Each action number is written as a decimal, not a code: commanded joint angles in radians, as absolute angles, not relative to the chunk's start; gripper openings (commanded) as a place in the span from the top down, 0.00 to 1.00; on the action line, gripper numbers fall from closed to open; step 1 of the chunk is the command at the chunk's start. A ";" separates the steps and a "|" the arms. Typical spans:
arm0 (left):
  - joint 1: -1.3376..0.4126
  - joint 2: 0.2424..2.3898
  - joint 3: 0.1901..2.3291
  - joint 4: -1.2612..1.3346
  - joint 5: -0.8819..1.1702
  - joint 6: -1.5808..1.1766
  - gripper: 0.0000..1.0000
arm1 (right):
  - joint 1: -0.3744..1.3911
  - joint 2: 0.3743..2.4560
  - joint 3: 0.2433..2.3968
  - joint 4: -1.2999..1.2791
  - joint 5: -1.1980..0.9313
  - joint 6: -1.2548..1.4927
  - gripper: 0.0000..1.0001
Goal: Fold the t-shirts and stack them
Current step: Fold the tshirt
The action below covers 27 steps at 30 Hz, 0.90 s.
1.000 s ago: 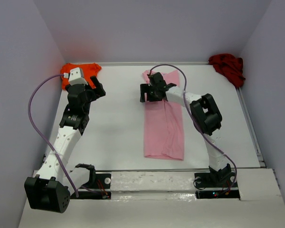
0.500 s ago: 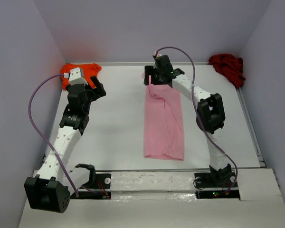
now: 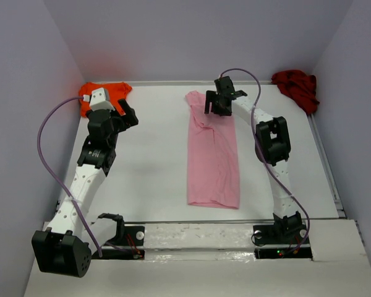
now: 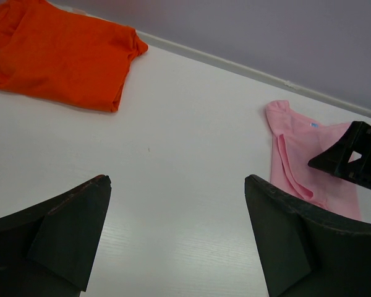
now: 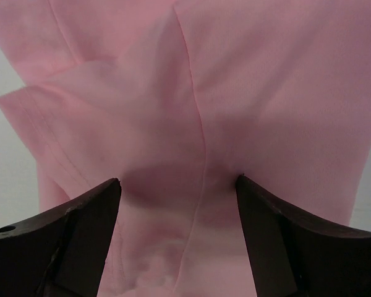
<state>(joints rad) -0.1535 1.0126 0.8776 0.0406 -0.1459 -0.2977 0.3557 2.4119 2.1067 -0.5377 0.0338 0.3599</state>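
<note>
Since the pink t-shirt [image 3: 213, 161] lies as a long narrow strip down the middle of the worktop [image 3: 154, 154], already doubled lengthwise, the step in hand looks to be folding it end to end. The right hand [image 3: 217, 104] hangs over its far, collar end with its jaws spread wide and nothing between them but the cloth lying flat below; the wrist view shows a seam running between the fingers and a loose sleeve [image 5: 43, 117] jutting out to one side.

To do this well, I would bring that hand straight down until both fingers bite through every layer near the far edge, not just the top one. The sleeve is best tucked in or gathered first, or it may trail out of the fold. Lift only enough to clear the cloth, then carry the end toward the near hem in line with the strip, so the edges meet squarely.

The left hand [image 3: 125, 114] hovers open and empty beside the folded orange t-shirt [image 3: 108, 93] in the far left corner. The dark red t-shirt [image 3: 295, 86] sits crumpled in the far right corner.
</note>
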 commanded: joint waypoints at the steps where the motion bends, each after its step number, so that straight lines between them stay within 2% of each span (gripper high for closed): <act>1: -0.140 1.000 0.917 0.086 -0.121 -0.305 0.01 | 0.377 2.349 2.022 -0.492 0.028 0.376 0.20; 9: -0.129 1.005 0.916 0.089 -0.098 -0.316 0.01 | 0.377 2.431 2.060 -0.498 0.023 0.374 0.20; 20: -0.129 1.000 0.913 0.089 -0.092 -0.313 0.01 | 0.368 2.693 2.477 -0.620 0.023 0.383 0.17; 27: -0.129 1.017 0.914 0.092 -0.064 -0.313 0.01 | 0.350 2.724 2.540 -0.526 -0.054 0.345 0.14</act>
